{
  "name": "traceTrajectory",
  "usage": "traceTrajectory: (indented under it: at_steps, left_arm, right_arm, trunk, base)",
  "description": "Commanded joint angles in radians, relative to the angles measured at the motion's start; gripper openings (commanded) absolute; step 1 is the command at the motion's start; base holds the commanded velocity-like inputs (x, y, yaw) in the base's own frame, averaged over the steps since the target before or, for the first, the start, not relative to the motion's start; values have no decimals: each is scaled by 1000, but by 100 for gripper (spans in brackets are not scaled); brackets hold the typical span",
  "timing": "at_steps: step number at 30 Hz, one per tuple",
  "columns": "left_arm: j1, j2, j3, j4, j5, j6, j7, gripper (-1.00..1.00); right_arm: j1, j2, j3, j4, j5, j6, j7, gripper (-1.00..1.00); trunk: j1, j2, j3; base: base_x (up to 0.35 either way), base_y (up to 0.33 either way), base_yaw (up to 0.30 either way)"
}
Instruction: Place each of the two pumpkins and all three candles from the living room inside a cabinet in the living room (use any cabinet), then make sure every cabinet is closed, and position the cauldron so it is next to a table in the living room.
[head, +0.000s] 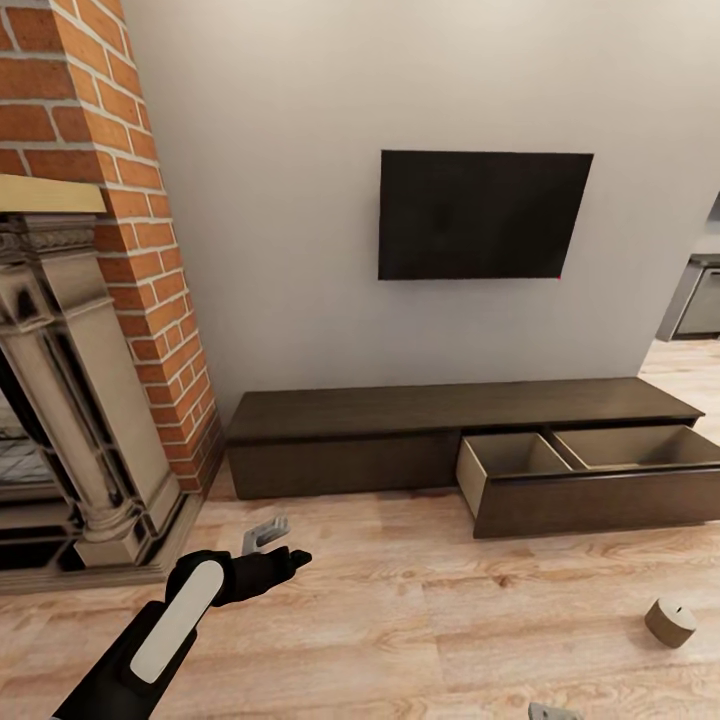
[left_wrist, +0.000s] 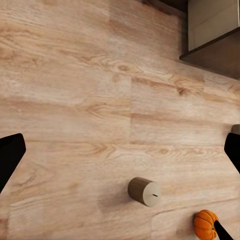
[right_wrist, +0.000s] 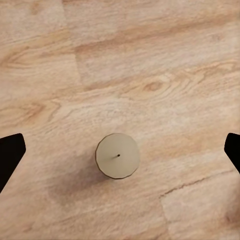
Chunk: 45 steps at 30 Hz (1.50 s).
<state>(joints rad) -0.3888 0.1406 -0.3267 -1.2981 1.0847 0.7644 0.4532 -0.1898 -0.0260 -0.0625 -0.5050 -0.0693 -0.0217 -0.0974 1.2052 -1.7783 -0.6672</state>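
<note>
The head view looks at the long dark-brown cabinet (head: 450, 425) under the wall-mounted television (head: 483, 215). The cabinet's right-hand drawer (head: 590, 485) is pulled out, its pale beige inside showing nothing in it; the left half sits flush. A brick fireplace (head: 80, 300) stands at the left. The left arm reaches forward low over the wooden floor (head: 420, 610), and its left claw (left_wrist: 120, 150) is released, black fingertips (left_wrist: 10, 155) spread wide at the frame's edges. Beneath it a candle (left_wrist: 145, 191) lies on the planks, with a pumpkin (left_wrist: 206, 224) just beside it, a corner of the drawer further off. Over to the right claw (right_wrist: 120, 152): released too, tips far apart, hanging directly above a candle (right_wrist: 118, 156) that stands upright on the floor, wick up. In the head view, one candle (head: 670, 622) sits on the floor in front of the open drawer, well apart from it.
</note>
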Motion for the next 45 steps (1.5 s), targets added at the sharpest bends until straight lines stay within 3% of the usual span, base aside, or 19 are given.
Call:
traceTrajectory:
  at_steps: [1,26,45]
  left_arm:
    - [-1,-2,-2,-1,11,0,10,100]
    - [-1,-7,-3,-1,11,1,9,100]
    - [-1,-8,-5,-1,11,1,9,100]
  right_arm:
    - [0,0,1,0,-7,-3,-2,100]
    - [0,0,1,-14,-8,-23,-1,100]
    - [0,0,1,-13,-7,-23,-1,100]
  trunk:
    - [4,-8,-4]
    - [100,-183,-83]
    - [173,-316,-142]
  base:
    - [0,0,0]
    - [0,0,-1]
    - [0,0,-171]
